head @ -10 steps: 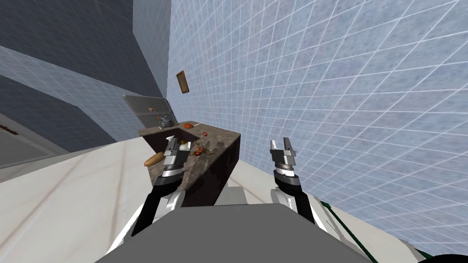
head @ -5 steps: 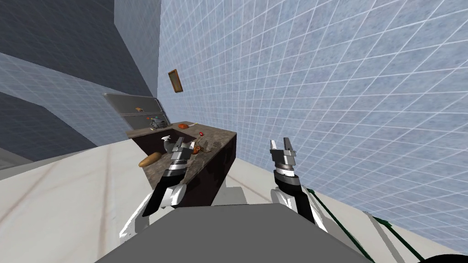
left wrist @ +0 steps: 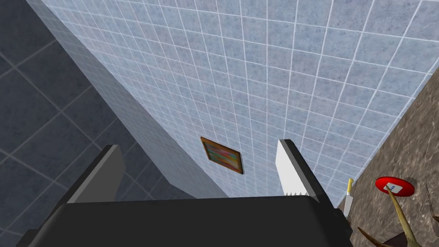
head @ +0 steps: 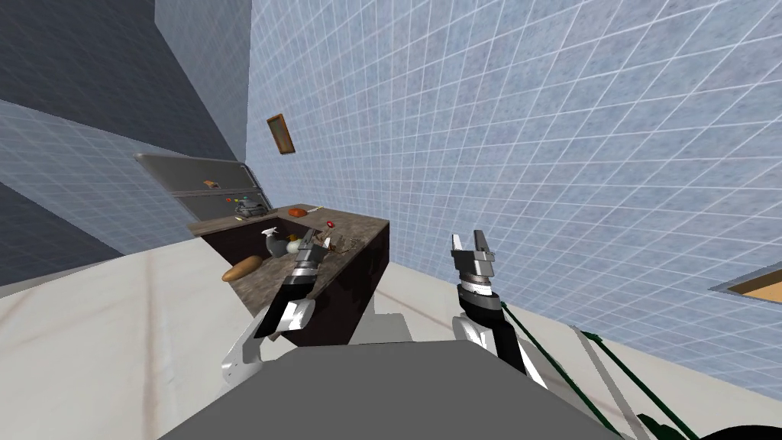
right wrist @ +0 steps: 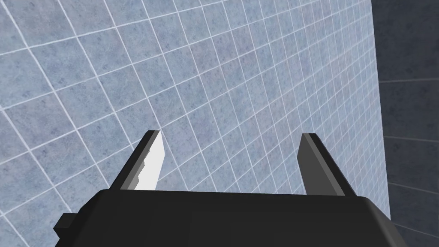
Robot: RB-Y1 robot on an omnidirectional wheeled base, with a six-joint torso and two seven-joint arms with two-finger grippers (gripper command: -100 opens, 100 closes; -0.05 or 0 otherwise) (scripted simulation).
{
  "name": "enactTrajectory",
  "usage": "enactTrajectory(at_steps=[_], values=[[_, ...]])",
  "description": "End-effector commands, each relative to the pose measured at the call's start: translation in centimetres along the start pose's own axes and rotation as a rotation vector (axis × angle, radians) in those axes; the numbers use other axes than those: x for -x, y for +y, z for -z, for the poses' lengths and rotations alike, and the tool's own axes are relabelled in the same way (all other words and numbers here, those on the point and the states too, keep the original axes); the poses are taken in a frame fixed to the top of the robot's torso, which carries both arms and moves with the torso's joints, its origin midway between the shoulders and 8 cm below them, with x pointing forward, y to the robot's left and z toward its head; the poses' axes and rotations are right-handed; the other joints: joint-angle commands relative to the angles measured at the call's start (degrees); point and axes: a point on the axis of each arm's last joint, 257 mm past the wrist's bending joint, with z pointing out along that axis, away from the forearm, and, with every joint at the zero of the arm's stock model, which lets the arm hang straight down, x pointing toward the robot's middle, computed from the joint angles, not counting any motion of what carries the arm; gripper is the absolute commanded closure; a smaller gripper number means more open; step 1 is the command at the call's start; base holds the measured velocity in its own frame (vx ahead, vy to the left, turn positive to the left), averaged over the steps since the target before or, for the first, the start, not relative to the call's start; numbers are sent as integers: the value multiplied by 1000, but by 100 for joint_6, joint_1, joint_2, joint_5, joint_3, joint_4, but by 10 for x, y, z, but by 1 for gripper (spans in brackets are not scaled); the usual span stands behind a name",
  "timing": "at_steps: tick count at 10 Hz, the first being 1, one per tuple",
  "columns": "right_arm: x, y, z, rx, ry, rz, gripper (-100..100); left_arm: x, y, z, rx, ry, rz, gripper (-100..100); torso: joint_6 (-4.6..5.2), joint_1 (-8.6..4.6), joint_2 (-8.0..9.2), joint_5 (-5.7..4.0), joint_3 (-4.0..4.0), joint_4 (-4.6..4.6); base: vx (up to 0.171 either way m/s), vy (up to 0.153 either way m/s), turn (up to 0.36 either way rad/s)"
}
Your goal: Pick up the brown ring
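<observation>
Two grippers, one counter, sundry goods on it.

1. Counter (head: 353, 238): dark front, mottled brown top, set against the tiled wall.
2. Left gripper (head: 315, 243): above the counter's top, about halfway along it. Fingers (left wrist: 295, 169) stand apart with nothing between them. A second ago it hung over the counter's near end by the loaf. The arm has since stretched further along the counter, past the white bottle.
3. Right gripper (head: 471, 244): clear of the counter, off its dark front, raised before the tiled wall. Fingers (right wrist: 150, 165) apart and empty. Same place as a second ago.
4. Brown ring (head: 330, 246): taken to be the small red-brown shape on the counter's top. It lies just beside the left gripper on the wall side, among thin brown stalks. It is too small to confirm the form, and it is not held.
5. Red disc (left wrist: 395, 185): flat on the counter's top, with a white label. A brown stalk (left wrist: 401, 214) reaches its edge.
6. Slim utensil (left wrist: 349, 198): pale with a yellow end, at the counter's edge by the wall.
7. Loaf (head: 242, 268): on the counter's near end.
8. White bottle (head: 273, 238): on the counter, between the loaf and the left gripper.
9. Picture frame (head: 281, 134): on the wall above the counter's far end.

Note: my head has swung since a second ago, so the counter and all on it sit further left in the head view.
</observation>
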Motion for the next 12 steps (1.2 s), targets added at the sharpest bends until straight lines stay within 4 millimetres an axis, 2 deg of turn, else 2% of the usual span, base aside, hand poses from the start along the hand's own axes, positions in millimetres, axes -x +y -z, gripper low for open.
enactTrajectory(at_steps=[1, 5, 9, 10, 12], values=[[0, 0, 0, 0, 0, 0, 0, 5, 18, -6, 46, -1, 15, -100, 0, 0, 0, 0, 0, 0, -63, -2, -141], [0, 0, 0, 0, 0, 0, 0, 11, 53, -7, 139, -6, 21, -100, 0, 15, -37, 4, -21, -8, 1, 19, -78], [0, 0, 0, 0, 0, 0, 0, 16, 103, 3, 275, -19, 14, -100, -2, 26, -64, 6, -37, -14, 69, 45, -66], [0, 0, 0, 0, 0, 0, 0, 16, 103, 3, 275, -19, 14, -100, -1, 27, -67, 7, -39, -15, 51, 48, -24], [0, 0, 0, 0, 0, 0, 0, 19, 131, 12, 354, -25, 5, -100, -2, 26, -56, 6, -33, -13, 61, 50, -54]])
